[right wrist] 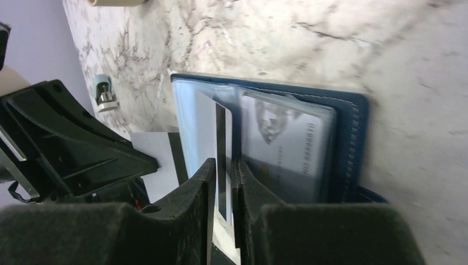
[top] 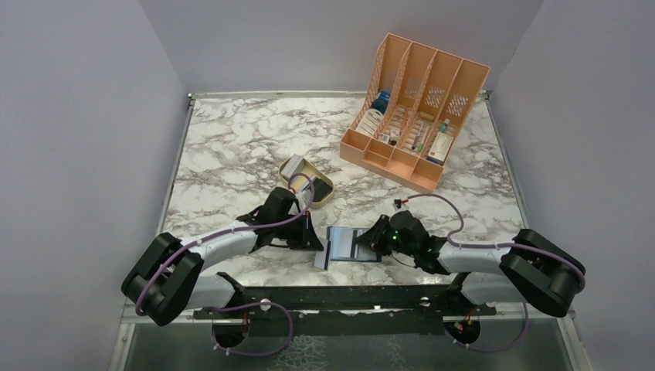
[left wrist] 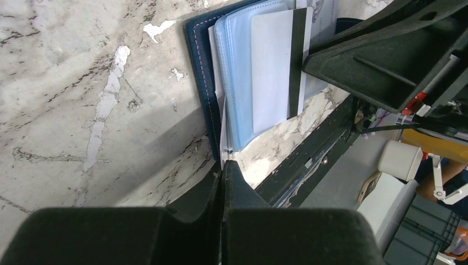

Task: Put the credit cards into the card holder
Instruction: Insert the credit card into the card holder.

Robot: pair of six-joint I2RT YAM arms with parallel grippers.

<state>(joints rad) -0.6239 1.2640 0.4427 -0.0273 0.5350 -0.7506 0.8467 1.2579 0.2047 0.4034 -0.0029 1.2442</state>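
The navy card holder [top: 349, 246] lies open near the table's front edge, its clear sleeve pages [left wrist: 237, 83] fanned out. A white credit card [right wrist: 222, 138] with a black stripe stands partly in a sleeve; it also shows in the left wrist view [left wrist: 273, 66]. My right gripper [right wrist: 225, 163] straddles that card's near end, jaws slightly open with a thin gap beside it. Another printed card [right wrist: 287, 149] sits in the sleeve to its right. My left gripper [left wrist: 223, 165] is shut at the holder's left edge, pinching another white credit card with a black stripe.
A gold tin [top: 307, 179] with a greyish flat piece in it sits behind the left gripper [top: 315, 241]. A peach slotted rack [top: 413, 112] holding small items stands at the back right. The black front rail [top: 347, 297] runs just below the holder.
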